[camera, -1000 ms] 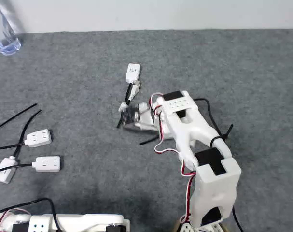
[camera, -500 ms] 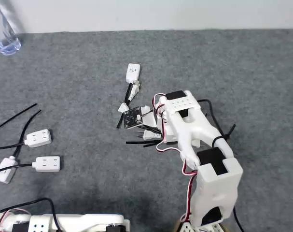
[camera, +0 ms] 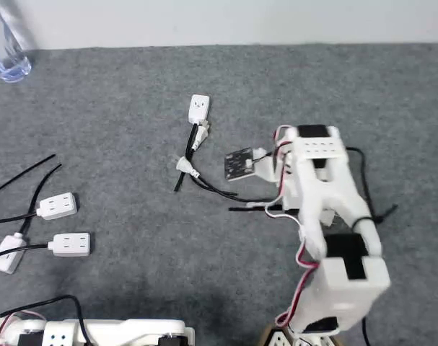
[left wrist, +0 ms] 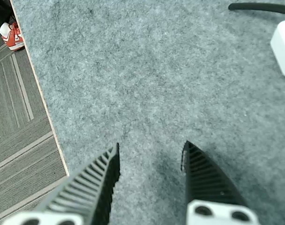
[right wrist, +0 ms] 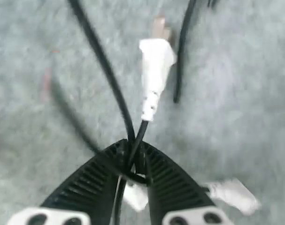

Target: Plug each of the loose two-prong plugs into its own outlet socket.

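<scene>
My right gripper (right wrist: 133, 149) is shut on two thin black cords (right wrist: 104, 65). One cord runs to a white two-prong plug (right wrist: 154, 65) lying on the carpet just ahead of the fingertips. From above, that plug (camera: 184, 166) lies at the right gripper (camera: 242, 196), mostly hidden under the arm. A white outlet socket (camera: 198, 107) sits farther back with another plug (camera: 198, 135) right below it. Two more sockets (camera: 58, 205) (camera: 71, 244) lie at the left. My left gripper (left wrist: 149, 157) hangs open over bare carpet.
Another white outlet socket on a black cord lies at the far left edge. A clear bottle (camera: 6, 54) stands in the back left corner. In the left wrist view, the table edge (left wrist: 41, 103) drops to the floor, and a white block (left wrist: 284, 49) lies nearby.
The right arm has swung to the right and drawn back, dragging the black cords with it. The white plug farther left stayed near its spot. The left arm has not moved.
</scene>
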Controlling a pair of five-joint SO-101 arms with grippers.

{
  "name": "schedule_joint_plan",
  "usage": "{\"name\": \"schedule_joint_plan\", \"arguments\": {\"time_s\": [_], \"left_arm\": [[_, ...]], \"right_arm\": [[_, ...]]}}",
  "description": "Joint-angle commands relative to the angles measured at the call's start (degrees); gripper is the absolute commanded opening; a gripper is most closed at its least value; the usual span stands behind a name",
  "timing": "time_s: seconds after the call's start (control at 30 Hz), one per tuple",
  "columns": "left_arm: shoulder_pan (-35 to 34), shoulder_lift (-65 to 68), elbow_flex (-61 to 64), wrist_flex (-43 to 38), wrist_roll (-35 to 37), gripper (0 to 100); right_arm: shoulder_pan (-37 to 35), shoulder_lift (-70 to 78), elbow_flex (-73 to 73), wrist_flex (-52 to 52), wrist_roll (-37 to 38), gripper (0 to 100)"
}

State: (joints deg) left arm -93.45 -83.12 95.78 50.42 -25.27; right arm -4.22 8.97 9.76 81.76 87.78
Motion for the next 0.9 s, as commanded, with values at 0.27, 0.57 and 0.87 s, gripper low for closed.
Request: {"name": "schedule_joint_plan", "arguments": {"time_s": [0.27, 0.57, 0.87], "left_arm": [[0.3, -0.4, -0.4, -0.4, -0.3, 20], [0.3, -0.4, -0.4, -0.4, -0.3, 20], [0.3, -0.4, -0.4, -0.4, -0.3, 20]], "right_arm": [[19.2, -11.1, -2.7, 4.0, 12.0, 0.8], [37.5, -7.1, -2.6, -2.5, 22.8, 0.8], [50.0, -0.4, -2.7, -11.6, 30.1, 0.8]]}}
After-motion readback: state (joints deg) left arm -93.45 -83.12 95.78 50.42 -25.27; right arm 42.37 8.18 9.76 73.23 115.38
